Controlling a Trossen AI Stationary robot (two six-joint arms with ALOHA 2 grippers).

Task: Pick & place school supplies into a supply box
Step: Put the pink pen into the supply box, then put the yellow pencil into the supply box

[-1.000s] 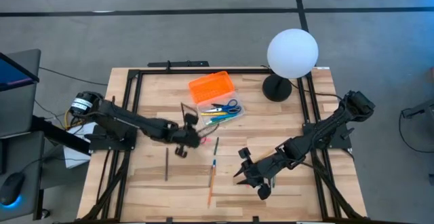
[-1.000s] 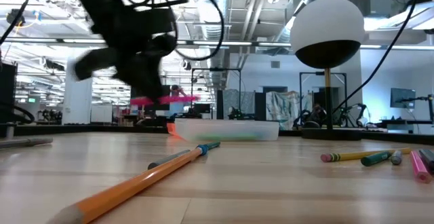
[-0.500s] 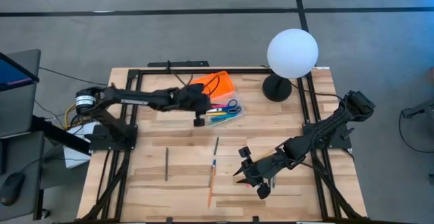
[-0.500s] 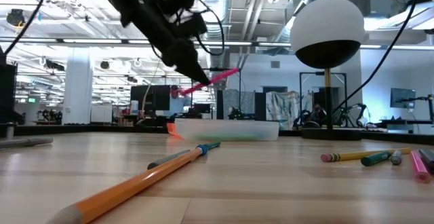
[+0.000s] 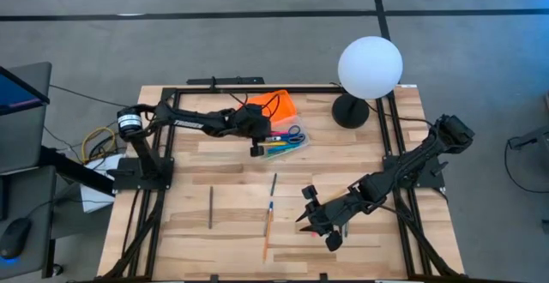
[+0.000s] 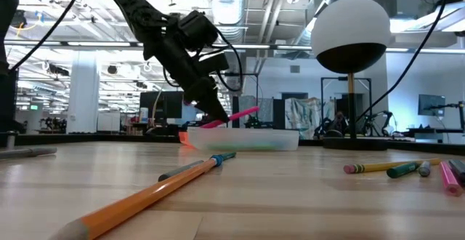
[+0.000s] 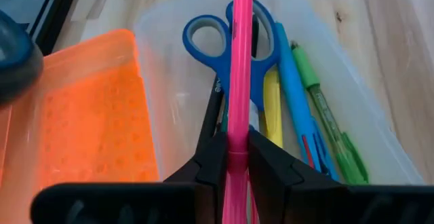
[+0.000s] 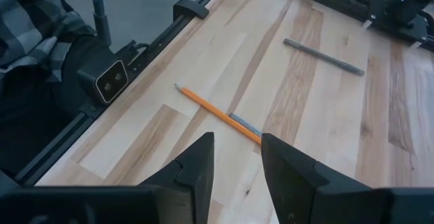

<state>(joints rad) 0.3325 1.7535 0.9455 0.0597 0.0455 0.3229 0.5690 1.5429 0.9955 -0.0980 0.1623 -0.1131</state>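
Observation:
The supply box [image 5: 281,143] is a clear tray with its orange ribbed lid [image 5: 266,110] lying open beside it. In the left wrist view the tray [image 7: 169,61] holds blue scissors [image 7: 203,37] and yellow, blue and green pens. My left gripper [image 5: 257,146] hangs over the tray, shut on a pink pen [image 7: 239,81]. My right gripper [image 5: 316,219] is open, well above the table's near right part. An orange pencil [image 5: 268,231], a blue-tipped pen [image 5: 273,189] and a dark pencil [image 5: 211,207] lie flat on the table. My left gripper pinches the pink pen near one end [image 7: 237,157] between its two fingers, slanting down from the table's left. Most of the pen sticks out ahead of the fingers. It is lifted clear just above the tray, its free end [image 6: 251,111] tilted slightly up.
A white globe lamp [image 5: 369,69] stands at the far right corner, close to the box. In the low view a yellow pencil [image 6: 378,167] and other markers [image 6: 407,169] lie to the right. A black frame rail [image 5: 171,146] borders the table. A person sits beyond the near edge [image 8: 34,41].
My left gripper has risen from the middle of the table and swung toward the far edge, carrying the pink pen. It has then come down over the clear tray, with the pen now tilted just above it. The right arm has kept still.

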